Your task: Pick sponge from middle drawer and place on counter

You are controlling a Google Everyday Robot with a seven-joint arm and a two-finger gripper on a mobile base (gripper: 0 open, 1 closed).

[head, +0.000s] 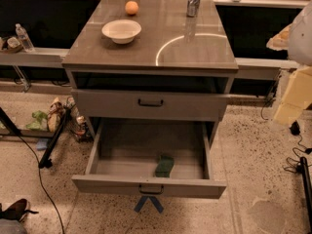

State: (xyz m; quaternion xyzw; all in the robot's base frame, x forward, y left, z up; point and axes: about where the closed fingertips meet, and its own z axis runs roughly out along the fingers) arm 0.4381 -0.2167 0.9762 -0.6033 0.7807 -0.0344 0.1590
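Observation:
The middle drawer (117, 167) is pulled wide open below a shut grey drawer front (151, 105). The sponge (165, 165), dark green side up, lies on the drawer's grey tray, right of centre and near the front panel. The counter (195, 48) is the glossy grey-brown cabinet top with a curved light streak. My gripper (291, 106) is at the right edge of the view, to the right of the cabinet at about the height of the shut drawer front. It is well apart from the sponge, with nothing visibly in it.
A white bowl (121, 30), an orange fruit (131, 8) and a metal can (194, 0) stand on the counter. A narrow metal-edged ledge (34, 56) with a water bottle (23, 37) runs behind. Cables, a black stand leg (52, 143) and clutter lie on the floor at left.

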